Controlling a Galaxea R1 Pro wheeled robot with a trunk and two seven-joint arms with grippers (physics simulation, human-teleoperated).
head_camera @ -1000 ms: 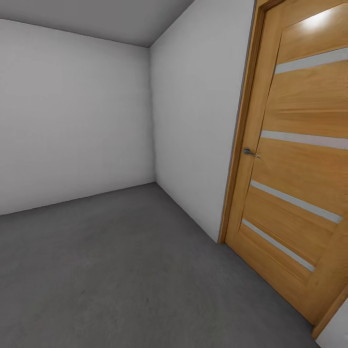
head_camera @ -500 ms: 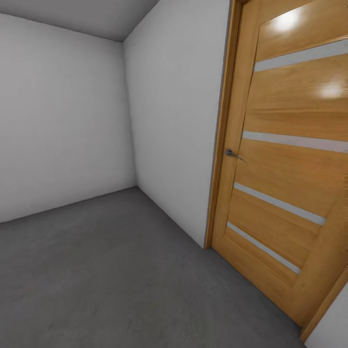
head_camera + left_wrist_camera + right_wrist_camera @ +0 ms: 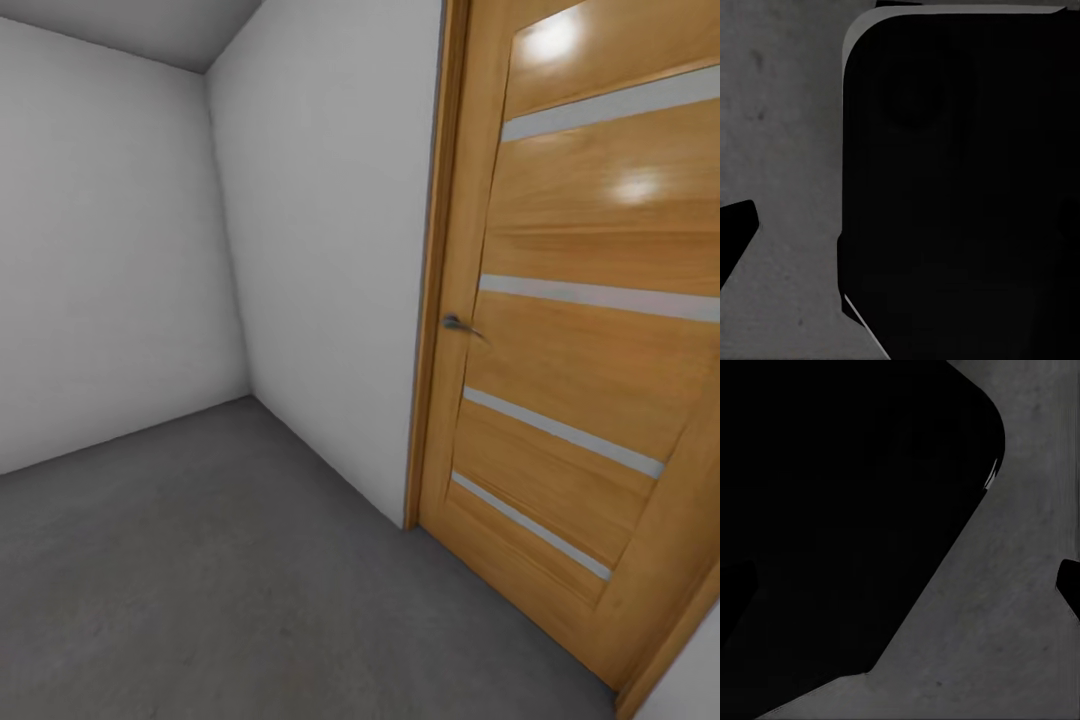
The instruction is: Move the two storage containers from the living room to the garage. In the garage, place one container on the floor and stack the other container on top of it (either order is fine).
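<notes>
The two storage containers are out of view. I am in the garage, a bare white-walled room with a dark grey mottled floor (image 3: 200,580). In the left wrist view my left gripper (image 3: 900,240) hangs over the grey floor (image 3: 787,150) with one dark fingertip (image 3: 736,229) at the picture's edge and nothing between the fingers. In the right wrist view my right gripper (image 3: 900,589) is likewise open and empty, one fingertip (image 3: 1069,583) at the edge, over the floor (image 3: 1005,630). A large black part of my own body lies behind both grippers.
A wood-panelled door (image 3: 590,330) with pale horizontal strips and a metal handle (image 3: 455,323) stands shut close on the right. White walls (image 3: 320,250) meet in a corner at the back left. Open floor stretches ahead and to the left.
The whole head view has shifted left, so the camera has turned right; the door now takes up more of the picture and the room corner sits further left.
</notes>
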